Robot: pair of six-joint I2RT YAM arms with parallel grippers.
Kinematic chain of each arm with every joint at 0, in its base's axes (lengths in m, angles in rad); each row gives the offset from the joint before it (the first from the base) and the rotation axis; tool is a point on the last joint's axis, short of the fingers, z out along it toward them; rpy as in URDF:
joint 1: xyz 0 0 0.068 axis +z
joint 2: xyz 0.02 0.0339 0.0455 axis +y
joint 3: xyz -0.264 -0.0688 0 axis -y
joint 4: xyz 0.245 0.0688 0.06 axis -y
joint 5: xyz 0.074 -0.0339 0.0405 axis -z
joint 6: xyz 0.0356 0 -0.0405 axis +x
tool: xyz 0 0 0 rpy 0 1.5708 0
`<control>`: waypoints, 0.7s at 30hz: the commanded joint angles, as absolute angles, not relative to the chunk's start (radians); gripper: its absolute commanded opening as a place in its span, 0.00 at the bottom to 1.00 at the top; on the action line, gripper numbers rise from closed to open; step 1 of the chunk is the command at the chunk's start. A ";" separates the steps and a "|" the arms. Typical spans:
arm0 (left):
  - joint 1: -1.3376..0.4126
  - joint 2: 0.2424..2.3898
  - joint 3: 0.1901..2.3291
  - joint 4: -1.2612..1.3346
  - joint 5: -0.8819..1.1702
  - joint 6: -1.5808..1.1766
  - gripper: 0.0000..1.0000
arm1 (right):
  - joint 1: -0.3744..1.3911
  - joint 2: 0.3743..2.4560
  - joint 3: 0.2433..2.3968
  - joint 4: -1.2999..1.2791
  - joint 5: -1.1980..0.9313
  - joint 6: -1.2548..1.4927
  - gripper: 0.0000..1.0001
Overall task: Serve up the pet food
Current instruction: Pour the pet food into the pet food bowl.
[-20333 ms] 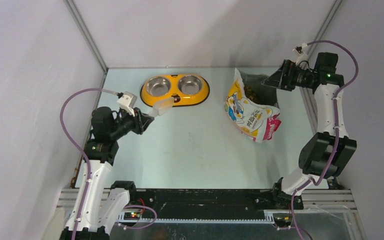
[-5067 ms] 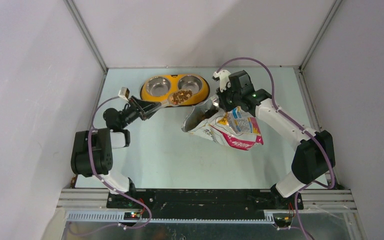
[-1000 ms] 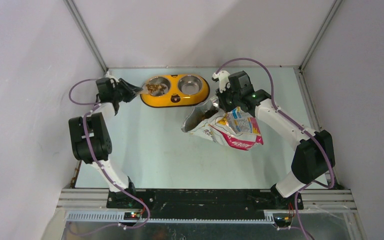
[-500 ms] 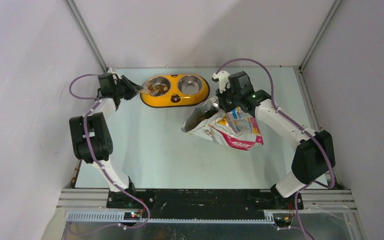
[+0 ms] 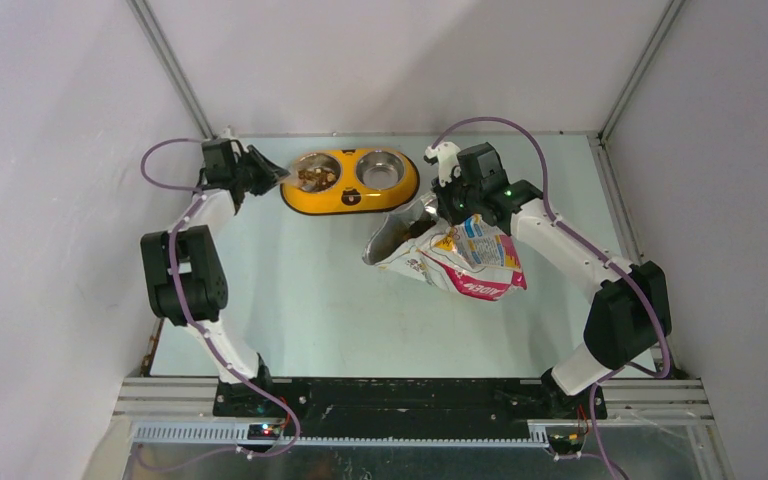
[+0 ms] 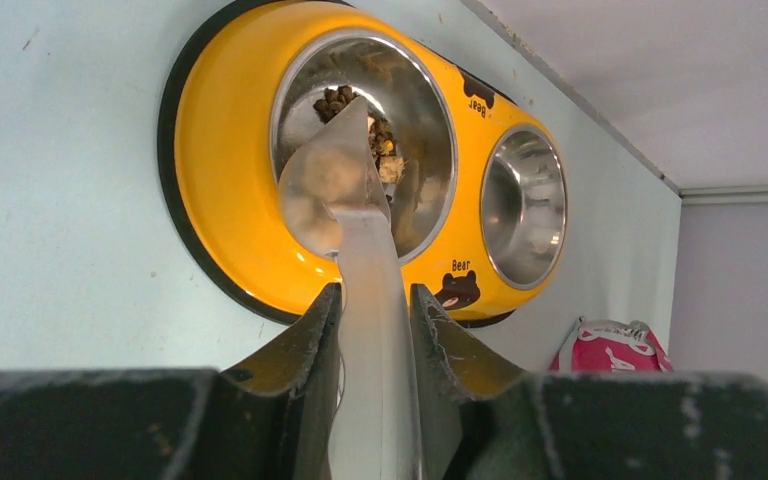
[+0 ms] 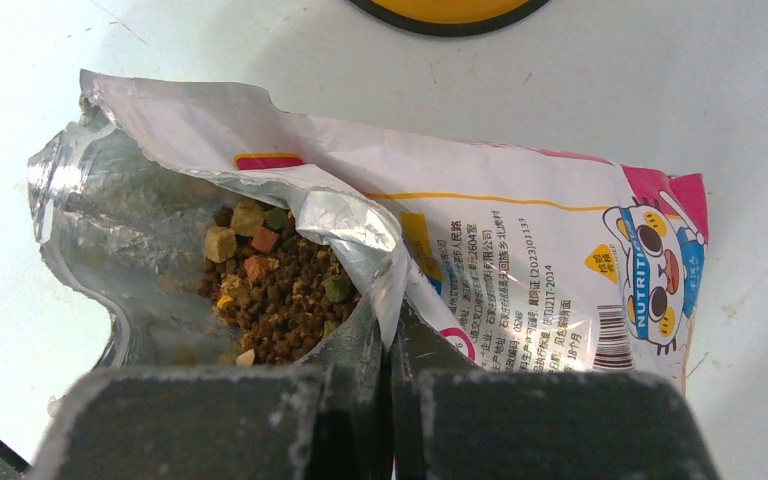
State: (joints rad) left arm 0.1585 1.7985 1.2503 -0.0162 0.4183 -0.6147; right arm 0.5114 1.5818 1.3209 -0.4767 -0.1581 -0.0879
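My left gripper [image 6: 370, 300] is shut on the handle of a translucent plastic scoop [image 6: 335, 185], whose tipped head hangs over the left bowl of the yellow double-bowl feeder [image 6: 210, 200]. Pet food [image 6: 385, 150] lies in that left bowl [image 5: 312, 176]; the right bowl [image 5: 380, 168] shows bare metal. My right gripper [image 7: 392, 335] is shut on the rim of the open yellow-white-pink bag [image 7: 520, 250], which lies on its side with its mouth to the left. Brown and coloured pet food [image 7: 275, 290] fills the bag's foil mouth [image 5: 390, 240].
The feeder [image 5: 350, 180] sits at the back of the pale table, close to the rear wall. White enclosure walls with metal corner posts stand at left, right and rear. The left arm [image 5: 185, 270] rises along the table's left edge.
The left gripper has brought the scoop over the left bowl and tipped it; kibble now lies in the left bowl. The right arm and bag have moved.
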 commanded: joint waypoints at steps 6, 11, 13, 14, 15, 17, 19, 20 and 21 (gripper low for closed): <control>0.114 1.747 1.348 -0.058 0.354 -0.541 0.00 | 0.502 1.551 1.305 -0.534 -0.115 -0.130 0.00; 0.093 1.747 1.380 -0.108 0.306 -0.498 0.00 | 0.502 1.550 1.305 -0.535 -0.118 -0.130 0.00; 0.085 1.746 1.388 -0.124 0.287 -0.485 0.00 | 0.503 1.547 1.304 -0.535 -0.119 -0.131 0.00; 0.082 1.746 1.393 -0.127 0.283 -0.482 0.00 | 0.503 1.546 1.304 -0.537 -0.120 -0.130 0.00; 0.081 1.746 1.396 -0.136 0.277 -0.478 0.00 | 0.503 1.545 1.305 -0.537 -0.122 -0.130 0.00; 0.079 1.746 1.402 -0.147 0.266 -0.472 0.00 | 0.502 1.546 1.305 -0.537 -0.124 -0.130 0.00; 0.076 1.744 1.406 -0.157 0.256 -0.466 0.00 | 0.503 1.546 1.305 -0.537 -0.124 -0.130 0.00; 0.075 1.743 1.410 -0.164 0.249 -0.463 0.00 | 0.502 1.546 1.304 -0.537 -0.124 -0.130 0.00; 0.072 1.742 1.412 -0.168 0.244 -0.456 0.00 | 0.503 1.545 1.304 -0.538 -0.124 -0.130 0.00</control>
